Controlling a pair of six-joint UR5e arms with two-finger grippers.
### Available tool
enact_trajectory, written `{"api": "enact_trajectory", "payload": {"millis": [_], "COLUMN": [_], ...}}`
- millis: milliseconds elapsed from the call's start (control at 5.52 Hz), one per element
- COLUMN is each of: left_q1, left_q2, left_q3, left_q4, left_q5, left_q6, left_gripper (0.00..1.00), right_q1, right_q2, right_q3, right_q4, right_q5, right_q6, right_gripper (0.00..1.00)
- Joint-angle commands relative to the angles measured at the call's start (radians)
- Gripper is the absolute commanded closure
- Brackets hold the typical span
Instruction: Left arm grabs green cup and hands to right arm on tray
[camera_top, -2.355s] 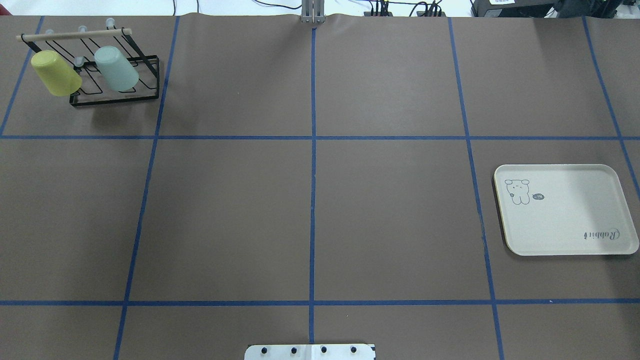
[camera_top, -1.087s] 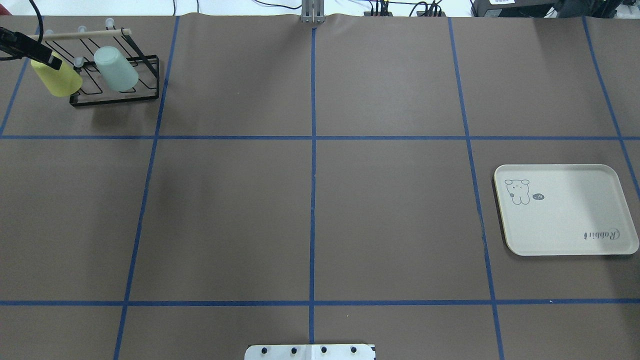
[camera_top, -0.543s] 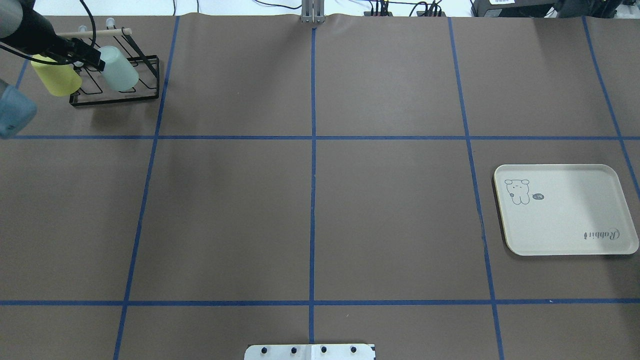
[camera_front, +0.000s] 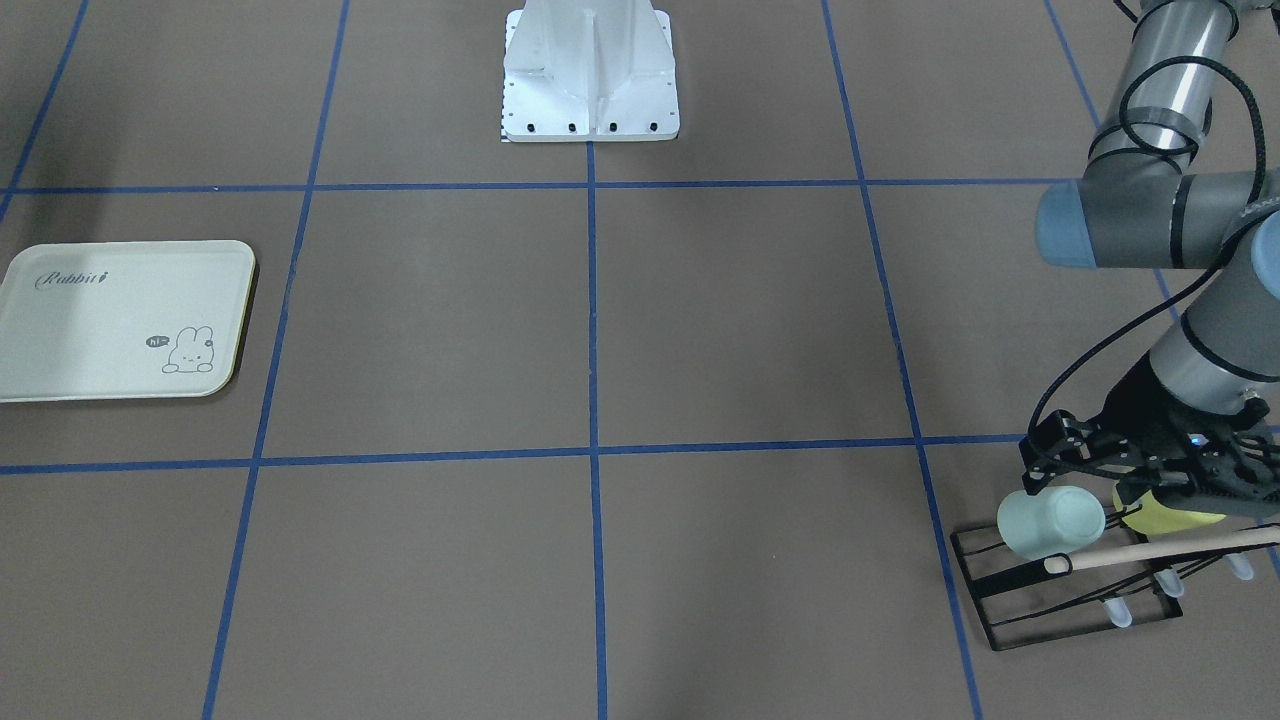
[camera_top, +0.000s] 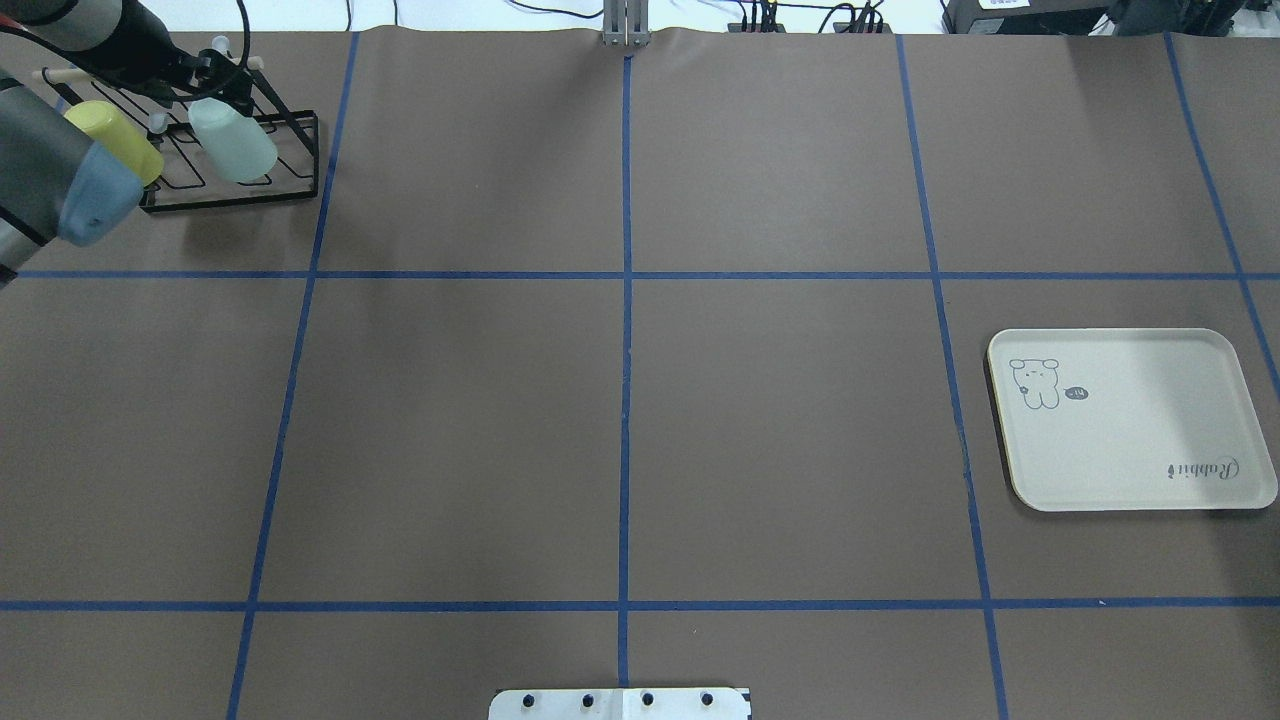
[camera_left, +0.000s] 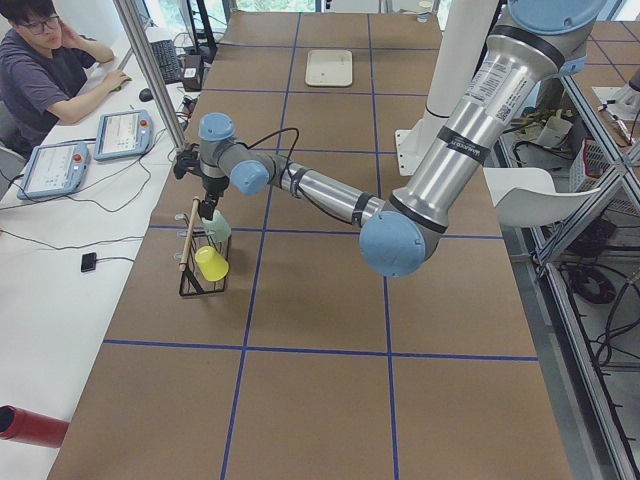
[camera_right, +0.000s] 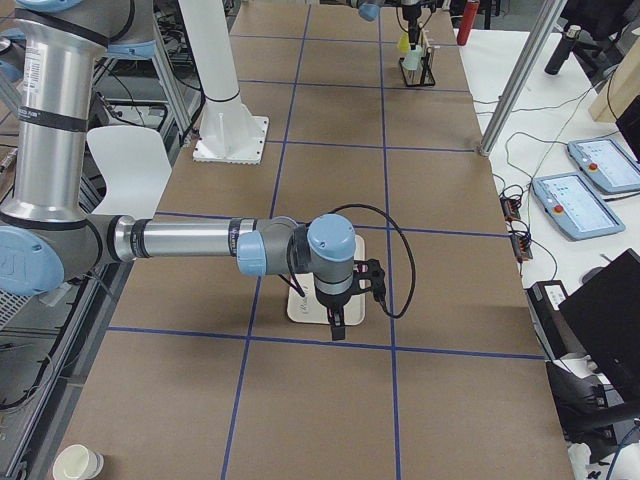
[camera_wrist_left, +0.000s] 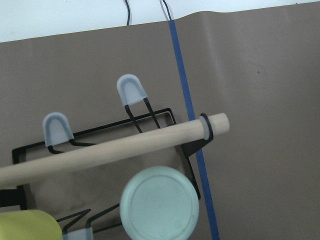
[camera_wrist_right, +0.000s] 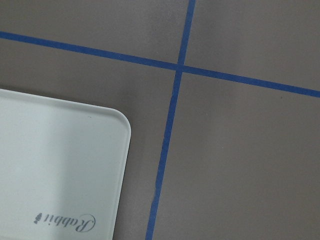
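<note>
The green cup (camera_top: 235, 145) hangs mouth-down on a peg of the black wire rack (camera_top: 290, 185) at the far left, its flat bottom (camera_wrist_left: 159, 204) low in the left wrist view. My left gripper (camera_front: 1075, 480) hovers just over the cup (camera_front: 1050, 522); it looks open, with nothing held. My right gripper (camera_right: 338, 328) shows only in the exterior right view, above the near edge of the tray (camera_right: 300, 305), and it is open, with nothing held. The cream tray (camera_top: 1130, 430) lies bare on the right; the right wrist view shows one corner (camera_wrist_right: 50, 165).
A yellow-green cup (camera_top: 125, 140) hangs beside the green one, partly behind my left forearm. A wooden rod (camera_wrist_left: 115, 147) runs along the rack's top. A person (camera_left: 45, 70) sits at the side table. Robot base plate (camera_top: 620, 703) at the near edge.
My left arm came in from the left edge and its gripper moved rightwards over the rack, from above the yellow-green cup to above the green cup. Cups and tray have not moved.
</note>
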Motion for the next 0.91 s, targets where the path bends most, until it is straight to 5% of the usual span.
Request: {"api": "enact_trajectory", "payload": {"millis": [0,725], "left_q1": [0.038,0.040], "left_q2": [-0.024,-0.013], "left_q3": [0.037,0.054], "left_q4": [0.030,0.030], "left_q5": [0.070,0.069], "left_q6": [0.001,0.058], "left_gripper": [0.02,0.03], "right_q1": [-0.001,-0.001], "right_q2": [0.000,0.000], "right_q3": [0.000,0.000], "right_q4": [0.000,0.000], "right_q5": [0.000,0.000], "right_q6": [0.000,0.000], "right_gripper": [0.00,0.00]}}
